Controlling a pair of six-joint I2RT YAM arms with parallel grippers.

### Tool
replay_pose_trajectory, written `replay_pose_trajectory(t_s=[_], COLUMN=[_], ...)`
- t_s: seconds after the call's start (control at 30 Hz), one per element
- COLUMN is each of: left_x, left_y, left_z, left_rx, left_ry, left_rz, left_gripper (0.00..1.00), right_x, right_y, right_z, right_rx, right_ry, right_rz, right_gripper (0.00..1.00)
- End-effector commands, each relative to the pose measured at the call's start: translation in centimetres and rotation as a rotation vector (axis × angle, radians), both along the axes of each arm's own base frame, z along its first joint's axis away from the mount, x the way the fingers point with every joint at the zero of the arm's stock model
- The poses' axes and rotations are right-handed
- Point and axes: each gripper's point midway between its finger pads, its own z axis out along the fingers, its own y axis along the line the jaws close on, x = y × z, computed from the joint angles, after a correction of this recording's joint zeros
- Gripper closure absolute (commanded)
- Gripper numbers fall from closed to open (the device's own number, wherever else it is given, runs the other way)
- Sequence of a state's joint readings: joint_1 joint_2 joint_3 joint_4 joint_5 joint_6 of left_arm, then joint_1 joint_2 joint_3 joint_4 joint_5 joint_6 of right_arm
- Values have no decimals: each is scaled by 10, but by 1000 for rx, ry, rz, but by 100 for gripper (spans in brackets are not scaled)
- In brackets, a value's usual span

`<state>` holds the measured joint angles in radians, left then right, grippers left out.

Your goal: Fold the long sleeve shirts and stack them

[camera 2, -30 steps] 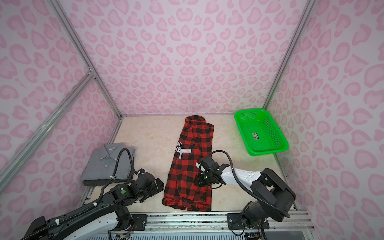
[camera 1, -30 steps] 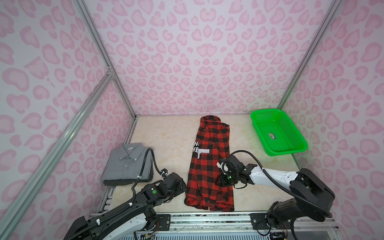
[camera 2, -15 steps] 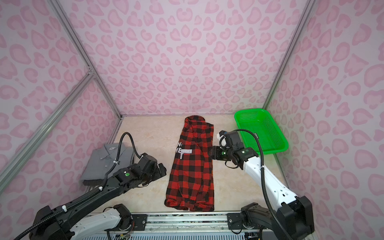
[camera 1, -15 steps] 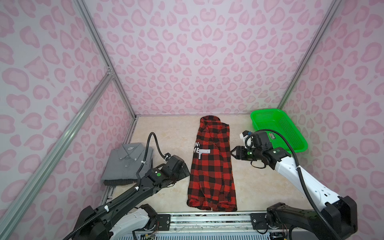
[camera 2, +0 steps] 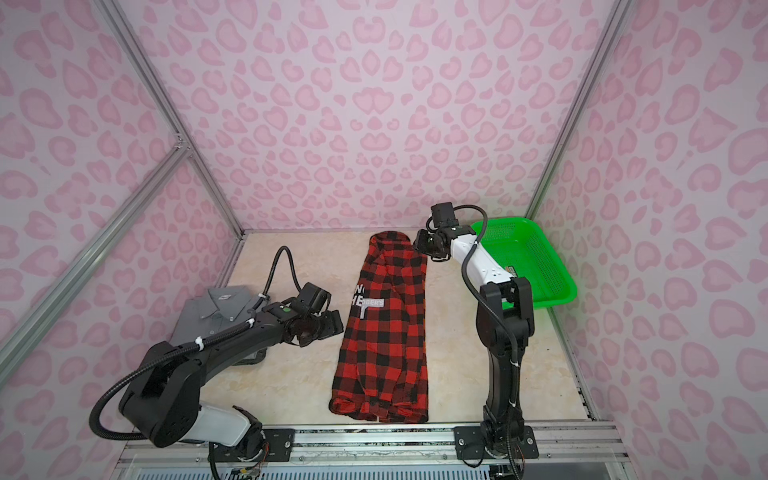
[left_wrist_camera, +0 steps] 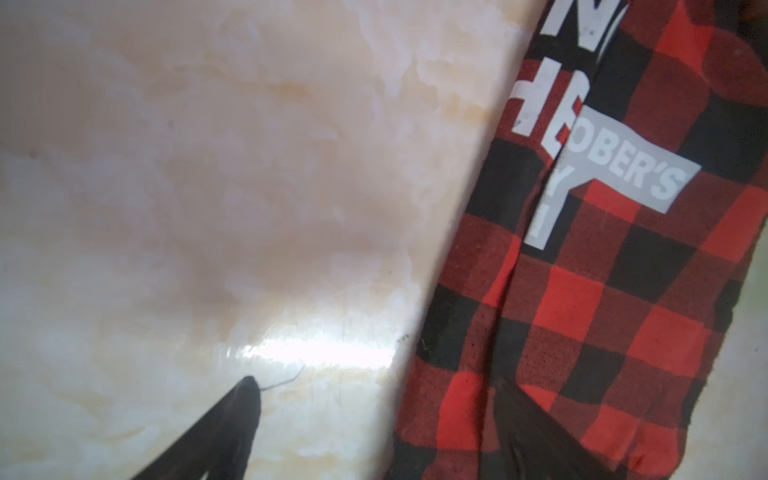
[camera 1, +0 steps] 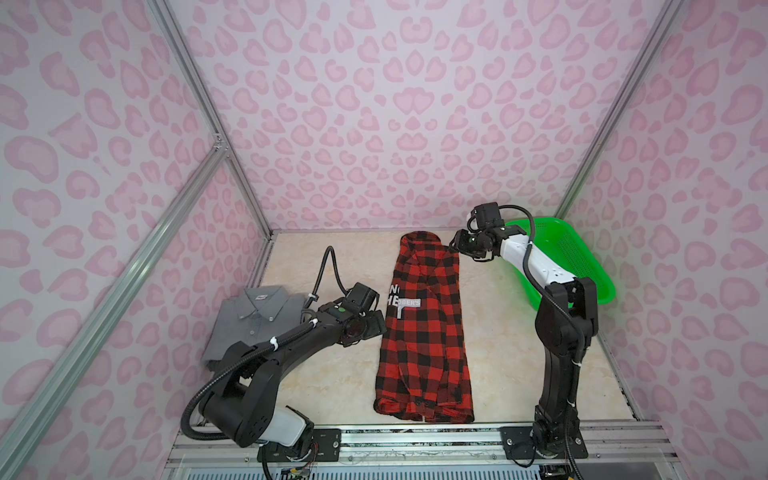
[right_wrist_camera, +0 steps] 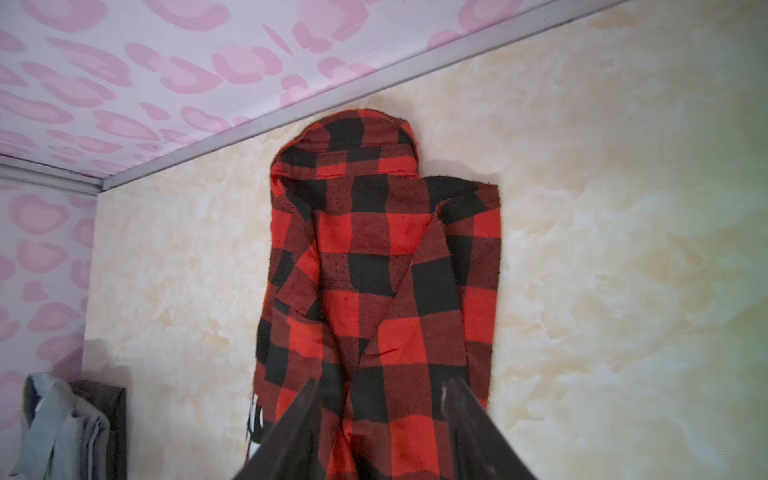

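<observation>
The red-and-black checked shirt (camera 1: pixel 424 332) (camera 2: pixel 384 328) lies down the middle of the table, folded into a long narrow strip with its collar at the far end. The grey shirt (camera 1: pixel 253 320) (camera 2: pixel 208 309) lies folded at the left, collar up. My left gripper (camera 1: pixel 376 326) (camera 2: pixel 332 324) (left_wrist_camera: pixel 382 399) is open at the checked shirt's left edge, near the white lettering. One fingertip (left_wrist_camera: pixel 245 411) is over bare table and the other is over cloth. My right gripper (camera 1: pixel 457 249) (camera 2: pixel 419 245) (right_wrist_camera: pixel 384 399) hovers open by the collar's right side, holding nothing.
A green perforated basket (camera 1: pixel 582 266) (camera 2: pixel 540 257) stands at the back right, behind the right arm. Pink patterned walls close in three sides. A metal rail (camera 1: pixel 415 436) runs along the front edge. The grey shirt (right_wrist_camera: pixel 62 428) shows in a corner of the right wrist view.
My right gripper has left the checked shirt's near half and swung up to the collar end. My left gripper has moved forward from the front to the shirt's left edge.
</observation>
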<state>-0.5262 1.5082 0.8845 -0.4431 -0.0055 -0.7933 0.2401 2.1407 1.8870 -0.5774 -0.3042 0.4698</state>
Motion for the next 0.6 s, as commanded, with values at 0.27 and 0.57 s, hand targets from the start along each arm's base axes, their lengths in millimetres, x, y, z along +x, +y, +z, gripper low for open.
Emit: replay_pose_trajectory(t_s=[0.27,0.57], left_x=[68,74], left_y=[-41,-44], left_z=[2,-29], left_rx=[-114,-101], left_ry=[-27,26], left_rz=[-65,-55], left_gripper=[16,31], right_x=[9,38], right_y=[79,133], right_z=[-66,-87], right_rx=[50,107], right_ry=[58,44], right_rz=[218,287], right_gripper=[52,55])
